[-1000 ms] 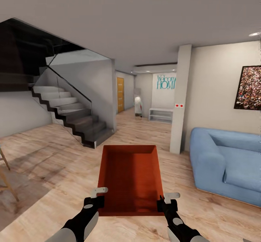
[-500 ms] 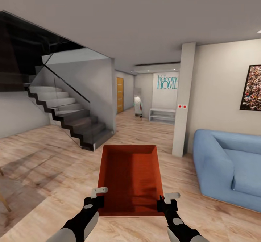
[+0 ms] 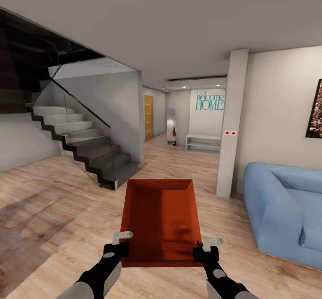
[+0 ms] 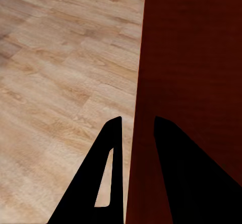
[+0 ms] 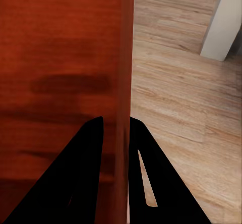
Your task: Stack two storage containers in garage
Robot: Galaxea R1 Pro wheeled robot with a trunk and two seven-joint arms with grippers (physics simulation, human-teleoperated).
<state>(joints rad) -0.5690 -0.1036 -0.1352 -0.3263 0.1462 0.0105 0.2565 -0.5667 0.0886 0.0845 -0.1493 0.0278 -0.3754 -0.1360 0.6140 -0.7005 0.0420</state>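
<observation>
Light wood-plank floor (image 3: 58,209) carries staircase (image 3: 85,149), blue sofa (image 3: 286,209), white pillar (image 3: 232,124).

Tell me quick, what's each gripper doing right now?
Left gripper: shut on the left wall of the red-orange rectangular storage container.
Right gripper: shut on the same container's right wall.

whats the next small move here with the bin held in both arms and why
Probably keep rolling forward toward the hallway opening, holding the grip steady. The red-orange rectangular open bin is clamped at its side walls by the left end effector and right end effector, over light wood-plank flooring, so this isn't the garage yet. Steer between the dark staircase and white pillar.
</observation>
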